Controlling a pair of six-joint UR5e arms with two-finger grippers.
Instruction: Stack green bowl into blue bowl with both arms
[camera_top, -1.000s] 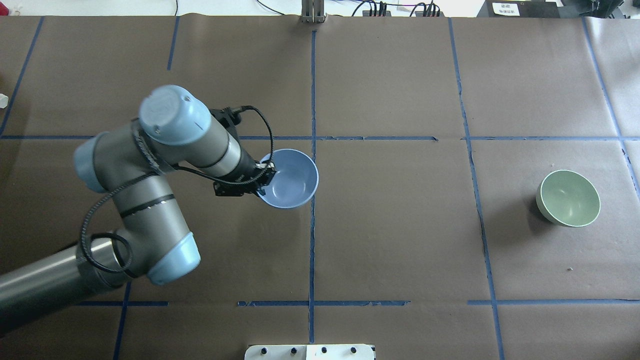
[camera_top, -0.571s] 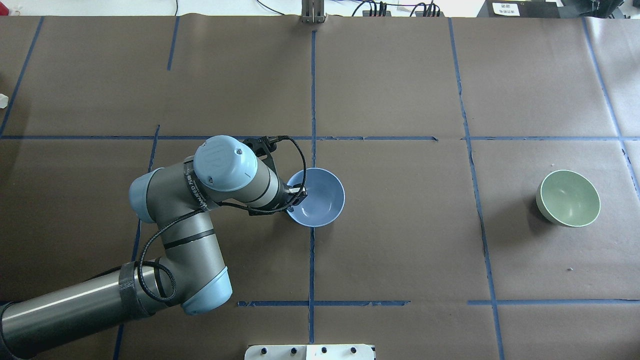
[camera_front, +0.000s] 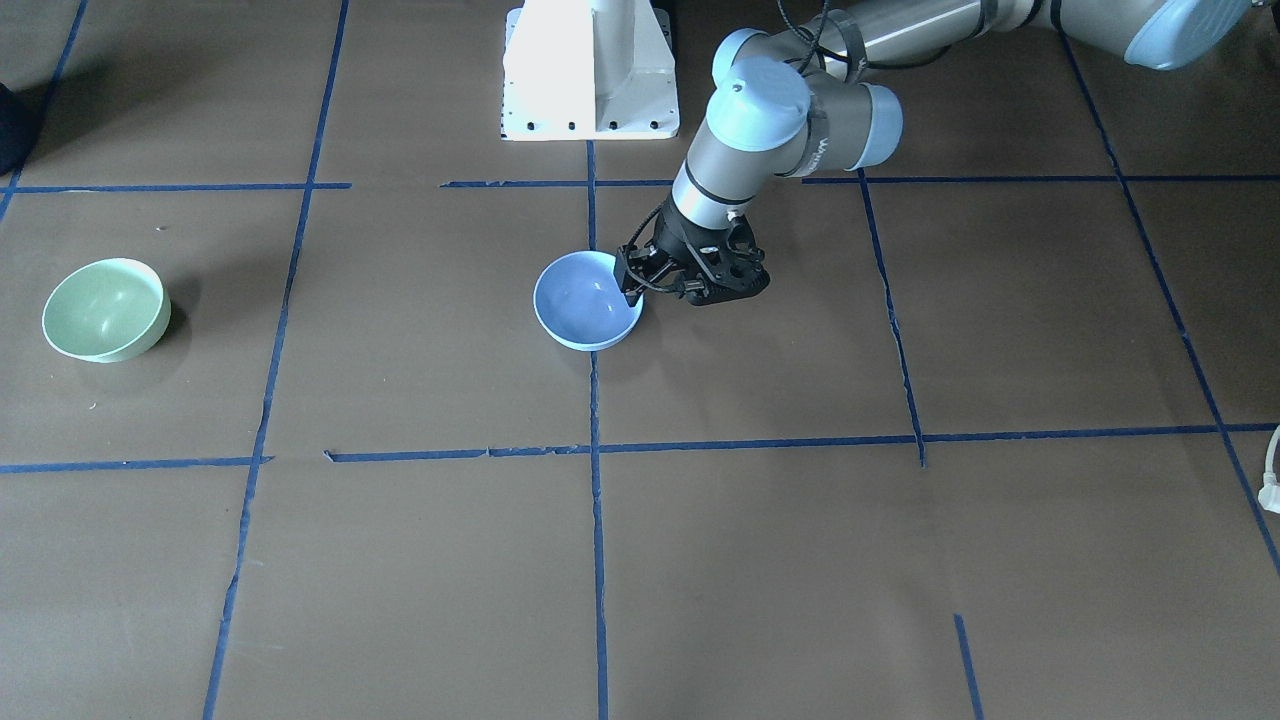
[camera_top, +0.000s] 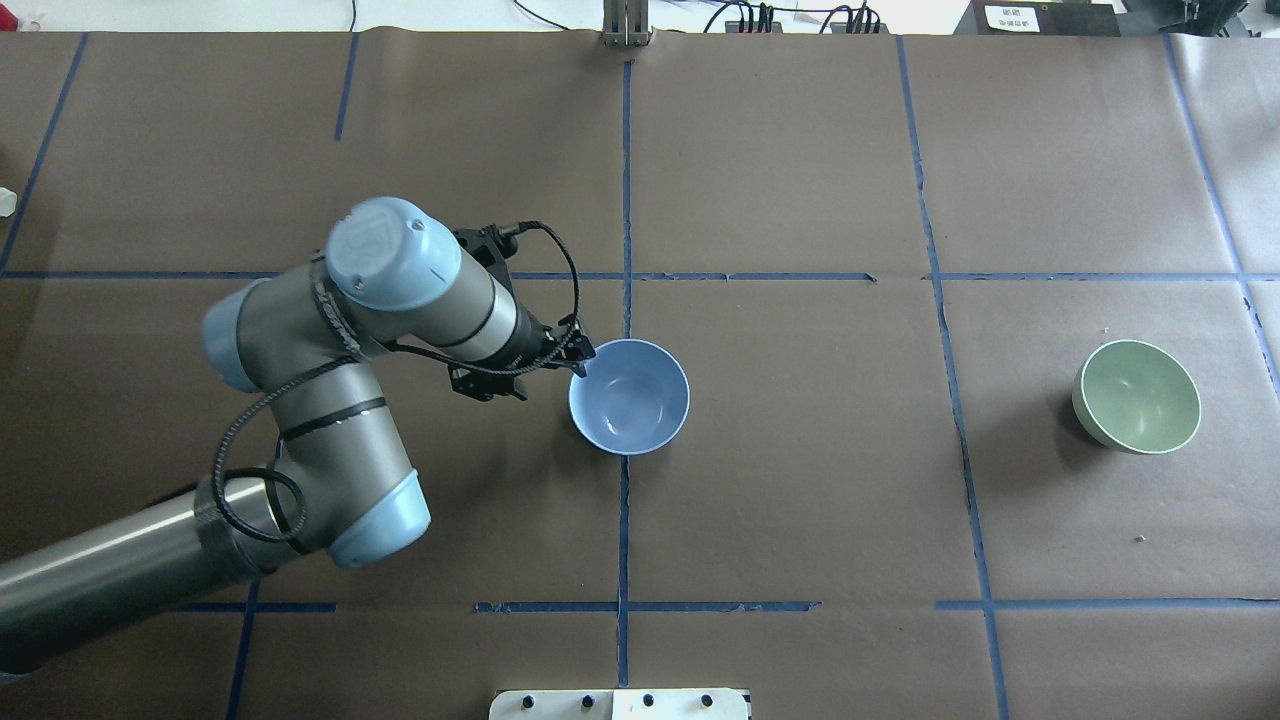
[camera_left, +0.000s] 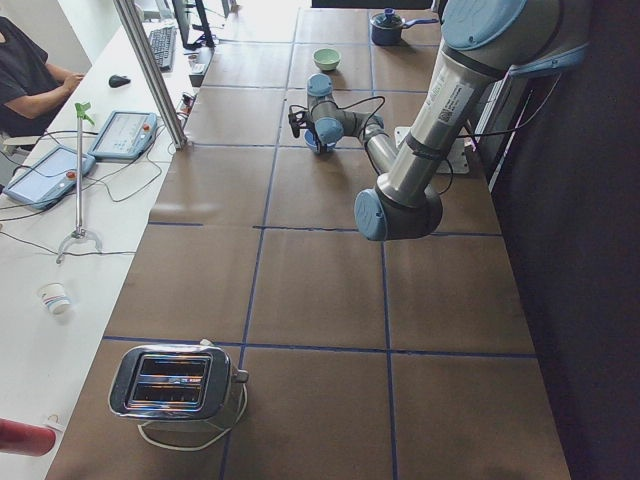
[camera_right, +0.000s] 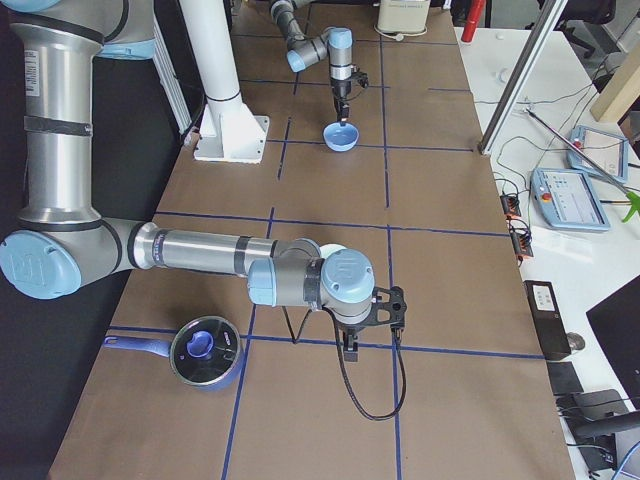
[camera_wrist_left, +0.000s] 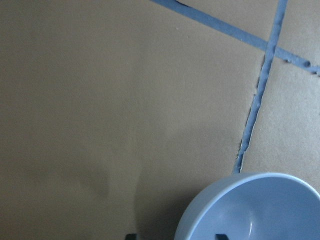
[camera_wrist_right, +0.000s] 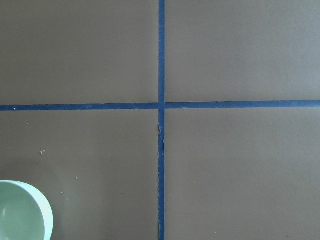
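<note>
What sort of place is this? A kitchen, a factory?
Most likely a robotics research lab. A robot arm reaches over a table covered in brown paper and gridded with blue tape, and a side bench holds a control tablet and a keyboard.

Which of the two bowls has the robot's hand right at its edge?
The blue bowl, on the table's middle line: the left hand is at its rim. The green bowl, far off to the side, has no hand at its edge.

My overhead camera looked down from behind the base (camera_top: 620, 703); the front one faced it across the table (camera_top: 800, 500); side cameras looked along it; all four caught the blue bowl (camera_top: 629, 397); wrist cameras hung close.
</note>
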